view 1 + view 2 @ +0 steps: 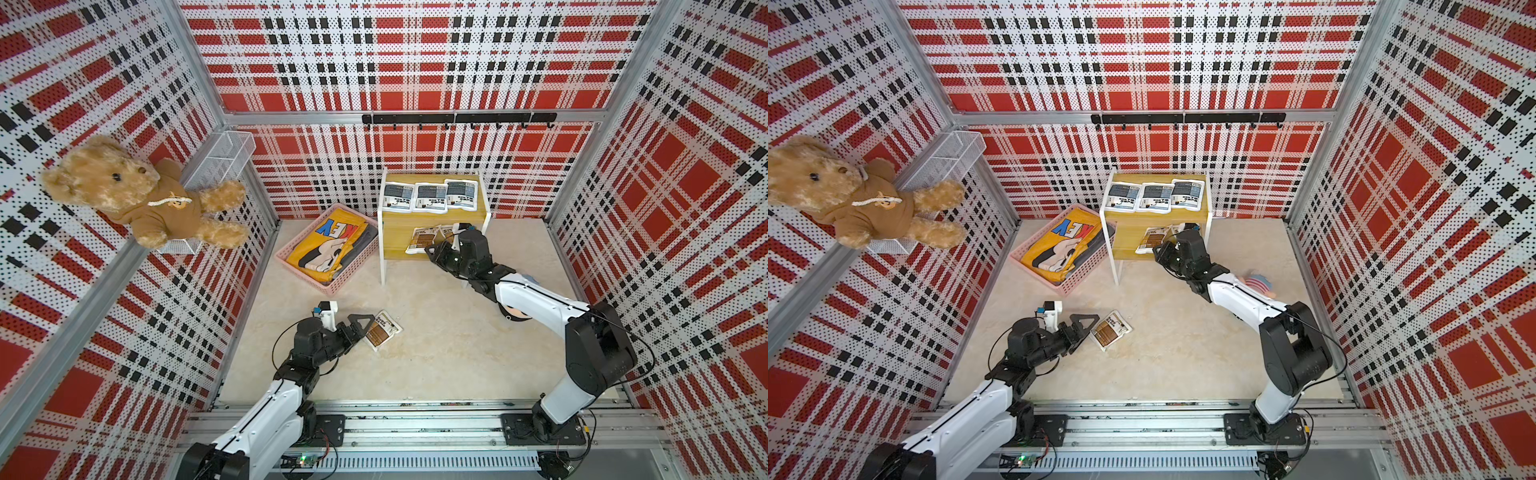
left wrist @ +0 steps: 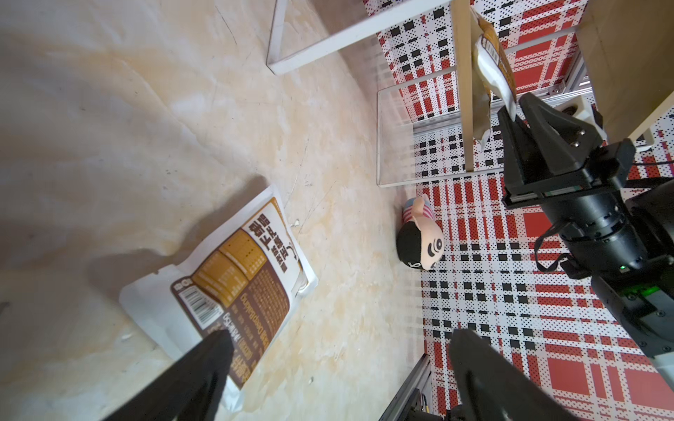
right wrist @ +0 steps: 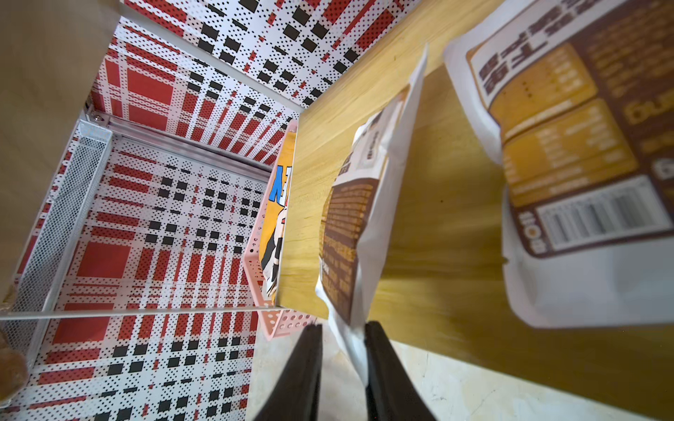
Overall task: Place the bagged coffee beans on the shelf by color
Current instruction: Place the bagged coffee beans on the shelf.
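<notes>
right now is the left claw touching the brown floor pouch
cannot tell: in the left wrist view a left claw finger overlaps the brown pouch, height unclear

Teddy bear by wire basket; yellow garment in pink basket; doll on floor.

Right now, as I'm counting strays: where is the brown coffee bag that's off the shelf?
The bag lies on the floor in both top views, near the pink basket, at the tips of the open left pincer.
</notes>
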Robot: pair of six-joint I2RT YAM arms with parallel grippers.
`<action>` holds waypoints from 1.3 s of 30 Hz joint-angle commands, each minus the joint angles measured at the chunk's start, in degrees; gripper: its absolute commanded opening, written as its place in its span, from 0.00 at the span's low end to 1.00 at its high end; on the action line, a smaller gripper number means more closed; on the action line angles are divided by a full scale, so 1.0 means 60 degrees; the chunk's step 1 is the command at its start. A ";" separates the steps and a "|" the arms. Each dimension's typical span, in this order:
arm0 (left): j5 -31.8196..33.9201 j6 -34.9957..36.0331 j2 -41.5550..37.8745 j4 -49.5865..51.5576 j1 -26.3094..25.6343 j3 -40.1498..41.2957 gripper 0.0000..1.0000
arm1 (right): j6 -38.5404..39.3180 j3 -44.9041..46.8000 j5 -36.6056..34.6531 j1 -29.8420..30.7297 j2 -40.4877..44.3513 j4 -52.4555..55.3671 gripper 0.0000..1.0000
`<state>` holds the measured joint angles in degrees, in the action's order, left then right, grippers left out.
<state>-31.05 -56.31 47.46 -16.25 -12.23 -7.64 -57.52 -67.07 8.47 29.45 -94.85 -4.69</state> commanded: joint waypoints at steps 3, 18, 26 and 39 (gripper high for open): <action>-0.0055 0.0099 -0.0210 -0.0078 0.0064 0.0167 0.99 | 0.0094 0.0212 -0.0400 -0.0060 0.0525 0.0093 0.35; -0.0055 0.0000 -0.0393 -0.0009 0.0069 0.0175 0.99 | -0.0167 0.1036 -0.0370 -0.0031 0.1504 0.0166 0.52; -0.0044 -0.0097 -0.0598 0.0005 0.0040 0.0125 0.99 | 0.0307 0.1206 -0.0450 0.0547 0.2011 0.0757 0.47; 0.0092 -0.0005 -0.0754 0.0355 -0.0072 -0.0087 0.99 | 0.0658 0.0156 -0.0577 0.1046 0.0988 0.0827 0.03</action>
<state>-30.98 -57.17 43.62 -15.38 -12.47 -7.38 -54.87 -64.01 6.04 35.35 -87.22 0.25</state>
